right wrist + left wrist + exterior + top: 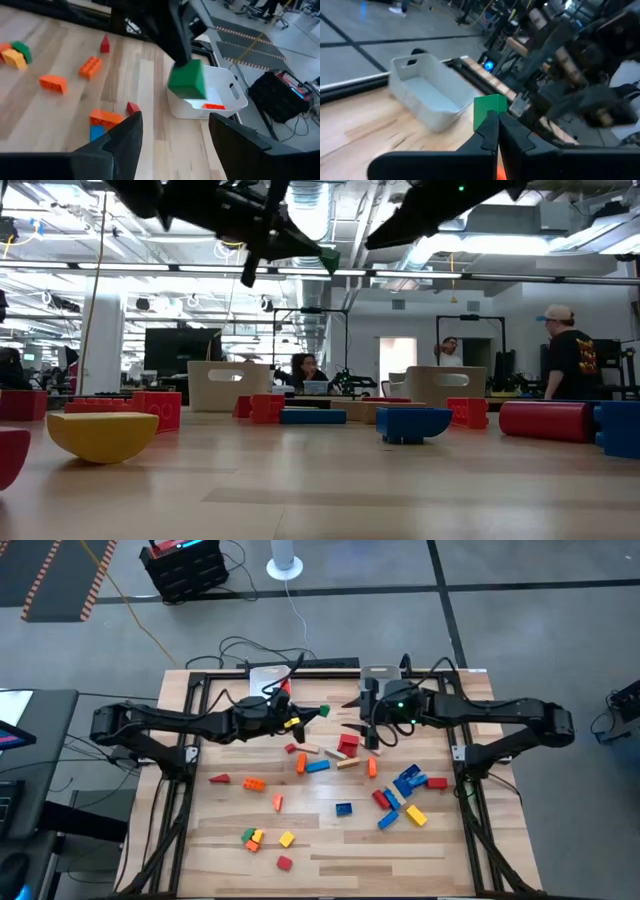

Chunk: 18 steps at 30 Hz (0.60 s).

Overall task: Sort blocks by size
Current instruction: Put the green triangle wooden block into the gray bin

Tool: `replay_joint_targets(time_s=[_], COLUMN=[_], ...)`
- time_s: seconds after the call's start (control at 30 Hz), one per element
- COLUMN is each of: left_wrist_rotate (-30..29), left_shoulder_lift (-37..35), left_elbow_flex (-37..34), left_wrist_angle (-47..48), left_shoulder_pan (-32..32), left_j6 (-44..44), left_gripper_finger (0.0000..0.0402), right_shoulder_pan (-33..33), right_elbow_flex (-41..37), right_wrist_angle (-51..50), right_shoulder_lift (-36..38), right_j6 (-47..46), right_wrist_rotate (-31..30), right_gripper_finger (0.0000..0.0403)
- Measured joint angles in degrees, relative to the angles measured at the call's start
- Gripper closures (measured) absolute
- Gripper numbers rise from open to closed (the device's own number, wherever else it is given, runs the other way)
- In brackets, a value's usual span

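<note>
My left gripper [312, 715] is shut on a small green block [490, 111], held high over the far middle of the table. The block also shows in the high view [323, 711], the low view [328, 260] and the right wrist view [187, 79]. My right gripper [175, 131] is open and empty. In the high view it [372, 735] hangs above a red block [347, 745], close to the right of the left gripper. Many red, orange, yellow, blue and tan blocks [400, 790] lie flat on the wooden table [330, 850]. My left gripper pinches the green block by its near end [489, 119] between its two fingertips. The fingers reach out from the table's left side. The block sticks out beyond the fingertips, lifted well clear of the table.
Two clear bins stand at the table's far edge: one [220, 100] holds a red-orange piece [212, 106], the other [430, 92] shows past the green block. Loose blocks cluster at the right [410, 785] and near left [255, 838]. People stand in the room beyond [570, 360].
</note>
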<state>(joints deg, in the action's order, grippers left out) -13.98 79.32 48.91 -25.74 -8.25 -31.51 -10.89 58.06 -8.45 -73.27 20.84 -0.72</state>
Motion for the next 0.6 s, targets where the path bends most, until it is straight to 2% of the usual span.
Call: replay_joint_targets(time_s=[0.17,0.4,0.6], left_wrist_rotate=[0.23,-0.84,-0.81], left_shoulder_lift=[3.11,4.92,5.84], left_elbow_flex=[5.32,9.74,9.98], left_wrist_angle=[0.19,0.61,0.79], left_shoulder_pan=[0.27,0.24,0.24], left_j6=[0.46,1.72,0.83], left_gripper_finger=[0.0401,0.0401,0.0401], right_shoulder_pan=[-0.07,-0.01,-0.05], right_elbow_flex=[3.19,4.15,4.15], right_wrist_angle=[0.12,0.24,2.52], right_shoulder_lift=[-3.02,-3.65,-3.70], right_j6=[0.98,2.92,2.75], right_wrist_rotate=[-6.12,-6.62,-6.94], right_gripper_finger=[0.0147,0.0146,0.0147])
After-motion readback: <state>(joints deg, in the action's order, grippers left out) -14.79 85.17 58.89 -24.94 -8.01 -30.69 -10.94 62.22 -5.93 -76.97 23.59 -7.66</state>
